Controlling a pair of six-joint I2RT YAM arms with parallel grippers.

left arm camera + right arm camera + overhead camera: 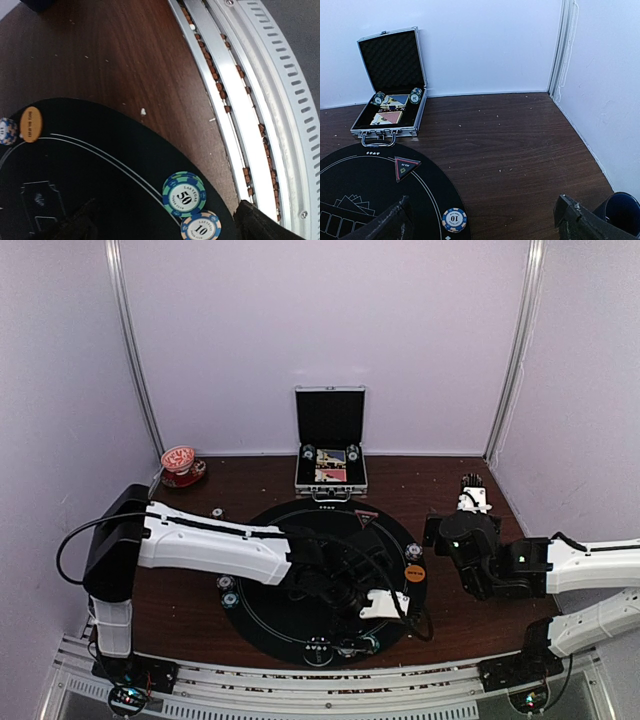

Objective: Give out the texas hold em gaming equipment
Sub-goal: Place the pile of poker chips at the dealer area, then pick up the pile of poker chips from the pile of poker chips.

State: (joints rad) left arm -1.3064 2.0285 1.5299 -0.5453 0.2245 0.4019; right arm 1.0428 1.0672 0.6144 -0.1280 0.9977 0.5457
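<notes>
You look about partway through the job. Small striped chips lie at several spots around the rim of the black round mat (270, 625). The open silver case (390, 80), far ahead and to the left of the right claw (482, 210), holds two chip stacks (379, 97) and two card decks (395, 101). No cards show on the mat, so the dealing appears not yet done. The left arm (210, 545) reaches low across the mat toward its near edge, wrist turned so the camera looks down at the rim. The left claw (166, 207) hovers there with its fingers (75, 225) spread wide apart and gripping nothing. A teal 50 chip (184, 194) and a pale 10 chip (201, 227) lie flat on the mat beneath the gap, nearer one finger, touching each other at the edges. An orange button disc (31, 124) lies well beyond that claw, further round the rim, just beside another chip. The right arm is held back off the mat's right side, level and facing the back wall. Its claw is also spread wide and empty. A blue 10 chip (454, 219) lies just ahead of it on the mat edge. A dark blue mug (622, 205) stands close beside its outer finger.
</notes>
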